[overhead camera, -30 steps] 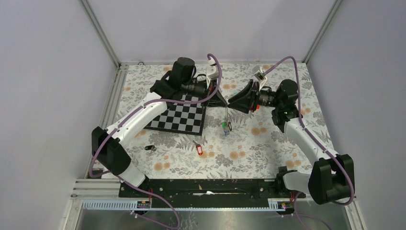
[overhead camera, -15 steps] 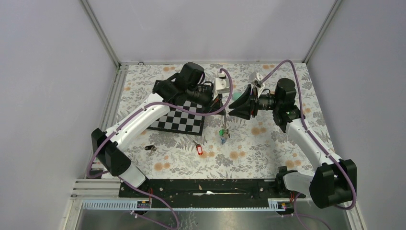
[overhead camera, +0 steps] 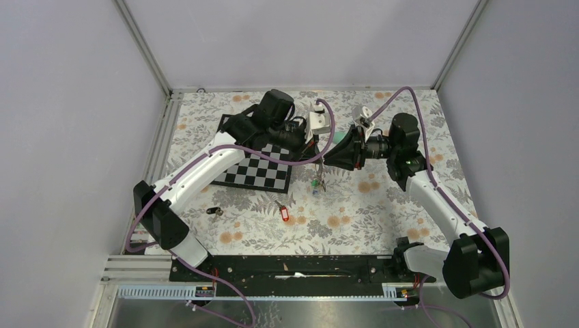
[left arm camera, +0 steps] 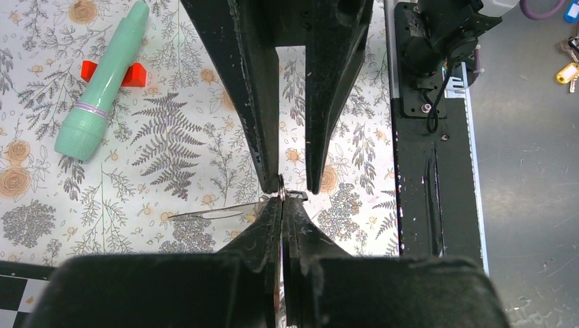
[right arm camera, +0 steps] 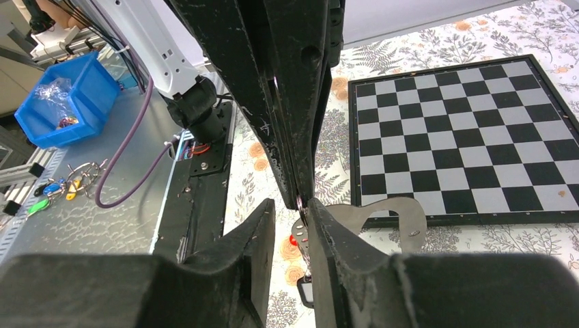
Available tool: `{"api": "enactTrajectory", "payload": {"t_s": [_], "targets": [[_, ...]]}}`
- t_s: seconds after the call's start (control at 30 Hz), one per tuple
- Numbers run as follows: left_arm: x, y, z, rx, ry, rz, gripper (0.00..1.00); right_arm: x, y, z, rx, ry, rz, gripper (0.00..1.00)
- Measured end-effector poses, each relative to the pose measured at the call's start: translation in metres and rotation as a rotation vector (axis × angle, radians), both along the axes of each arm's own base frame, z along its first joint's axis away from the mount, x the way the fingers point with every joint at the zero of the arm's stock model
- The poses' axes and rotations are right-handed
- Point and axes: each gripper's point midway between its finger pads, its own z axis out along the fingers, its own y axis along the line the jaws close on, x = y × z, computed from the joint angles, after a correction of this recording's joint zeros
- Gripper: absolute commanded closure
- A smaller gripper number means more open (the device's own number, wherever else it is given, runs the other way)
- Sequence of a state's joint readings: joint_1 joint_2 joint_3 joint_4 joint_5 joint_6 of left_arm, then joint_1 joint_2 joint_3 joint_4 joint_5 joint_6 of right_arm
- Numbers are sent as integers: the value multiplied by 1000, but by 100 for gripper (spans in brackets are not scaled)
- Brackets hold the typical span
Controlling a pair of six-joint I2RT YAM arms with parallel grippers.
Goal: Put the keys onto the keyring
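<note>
Clamping thin grey wire keyring (right arm camera: 345, 214): left hand (left arm camera: 282, 208). Right hand (right arm camera: 292, 215) is closing on it. Wire's looking light, springy, slippery; pinch beside clamp.

From the top external cam: left pincer (overhead camera: 318, 152) and right pincer (overhead camera: 328, 156) tip to tip above the counter (overhead camera: 382, 205), just right of the chessboard (overhead camera: 256, 169). Can't read jaw gaps from up here. Under the meeting point, keyring (overhead camera: 319, 169) hanging as a thin wire. Bunch of keys (overhead camera: 317, 184) at its low end, green and blue tags showing, over the floral surface; can't tell whether touching.

Loose on the counter, well apart from the bunch: red-tag key (overhead camera: 285, 214) nearer the arm bases, black-tag key (overhead camera: 214, 211) farther left, off the chessboard's near edge.

Left arm (overhead camera: 205, 160) bent over the chessboard, right arm (overhead camera: 437, 195) in from the right side.
</note>
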State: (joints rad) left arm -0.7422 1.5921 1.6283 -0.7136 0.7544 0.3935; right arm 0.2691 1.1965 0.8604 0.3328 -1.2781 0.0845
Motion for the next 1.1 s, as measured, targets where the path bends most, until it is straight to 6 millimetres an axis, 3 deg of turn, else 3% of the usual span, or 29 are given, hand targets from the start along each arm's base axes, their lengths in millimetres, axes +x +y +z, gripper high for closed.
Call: {"api": "enactTrajectory", "payload": {"t_s": [0.3, 0.53, 0.67, 0.77, 0.8, 0.9, 0.93, 1.03, 1.1], "targets": [[-1, -1, 0, 1, 2, -3, 100, -1, 0, -8, -17, -9, 3, 71], [-1, -1, 0, 1, 2, -3, 100, -1, 0, -11, -23, -18, 1, 85], [-1, -1, 0, 1, 1, -3, 100, 0, 0, -10, -20, -9, -5, 100], [-1, -1, 0, -1, 1, -2, 100, 1, 1, -10, -11, -2, -14, 100], [0, -1, 0, -1, 3, 0, 96, 1, 1, -10, -7, 5, -16, 100], [3, 0, -1, -11, 5, 9, 64, 3, 1, -9, 10, 31, -34, 100], [6, 1, 0, -21, 1, 15, 58, 3, 2, -7, 18, 44, -39, 100], [10, 10, 0, -67, 20, 33, 45, 7, 3, 3, 52, 67, -60, 100], [16, 23, -1, -111, 43, 66, 42, 10, 3, 11, 79, 72, -76, 100]]}}
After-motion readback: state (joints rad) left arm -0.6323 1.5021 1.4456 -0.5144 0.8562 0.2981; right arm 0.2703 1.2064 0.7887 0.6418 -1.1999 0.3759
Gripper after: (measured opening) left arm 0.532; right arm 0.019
